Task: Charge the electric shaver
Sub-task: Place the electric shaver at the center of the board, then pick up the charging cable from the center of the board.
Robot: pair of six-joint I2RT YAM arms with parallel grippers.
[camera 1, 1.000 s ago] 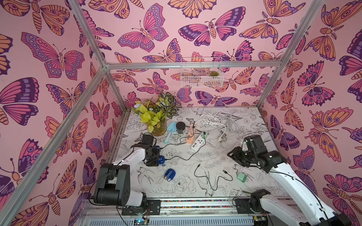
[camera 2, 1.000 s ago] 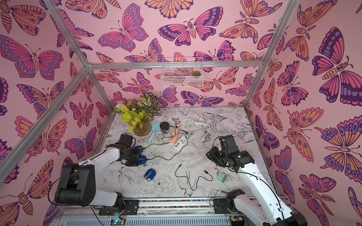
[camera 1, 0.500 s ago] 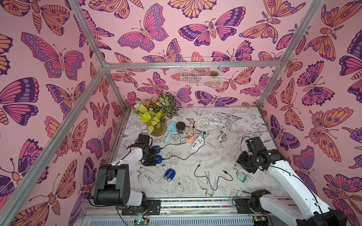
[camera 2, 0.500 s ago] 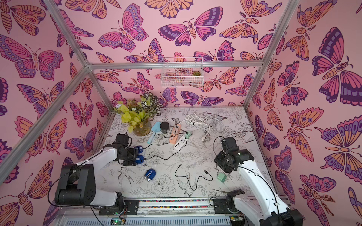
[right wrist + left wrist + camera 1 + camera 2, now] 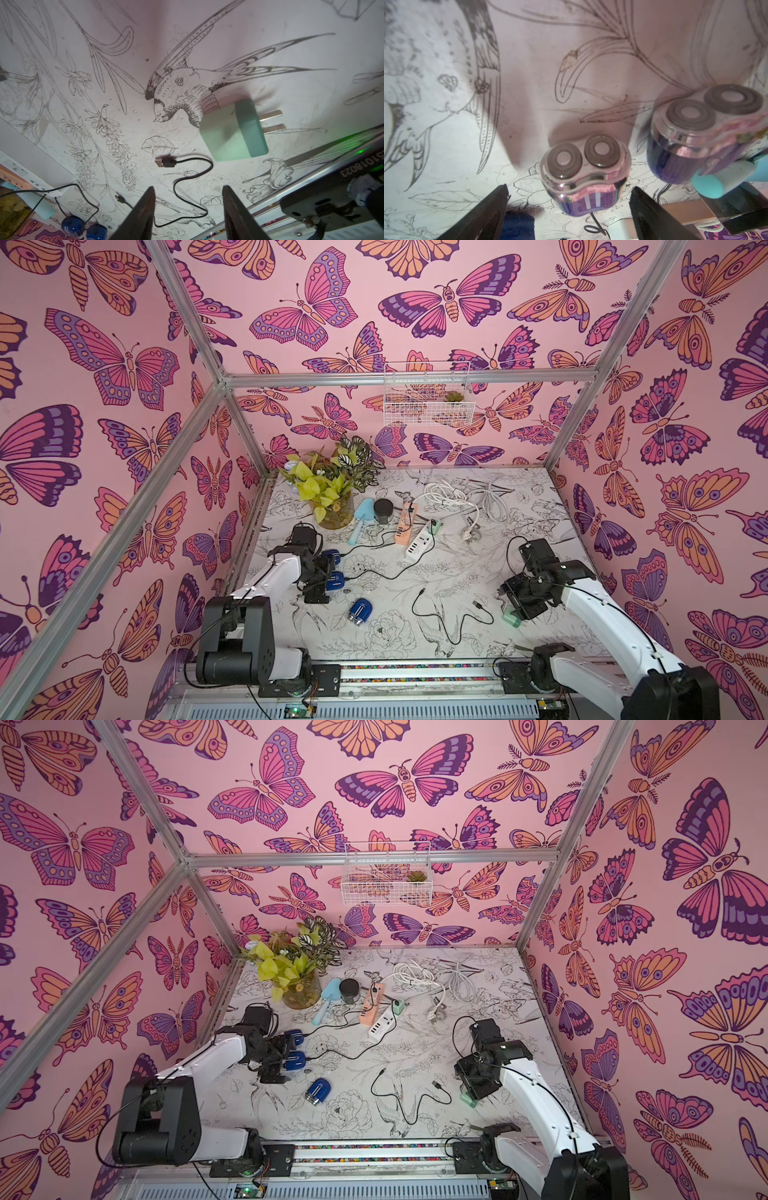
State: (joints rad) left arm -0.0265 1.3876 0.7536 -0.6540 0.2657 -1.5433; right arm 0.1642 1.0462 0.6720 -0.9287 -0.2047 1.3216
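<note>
The left pincer [image 5: 570, 188] is low over the surface [image 5: 457, 572] and wide open. Its two dark fingers [image 5: 483, 214] flank a blue twin-head electric shaver [image 5: 583, 176] without touching it, and a gap shows at each finger. The shaver sits directly between the tips, its round heads facing the wrist camera, and a thin black cable [image 5: 592, 220] leaves its far end. A second shaver [image 5: 695, 135] of the same kind sits just outside one finger. In a top view a third shaver [image 5: 360, 611] lies a little way off from this pincer, toward the middle of the surface. The right pincer [image 5: 188, 188] is open too and holds nothing. Just beyond its fingertips a loose USB cable [image 5: 211, 166] snakes across the surface, its USB plug [image 5: 164, 162] lying bare. Farther ahead of the tips lies a mint-green charger adapter [image 5: 232, 131] with its two prongs exposed, well apart from the shavers.
</note>
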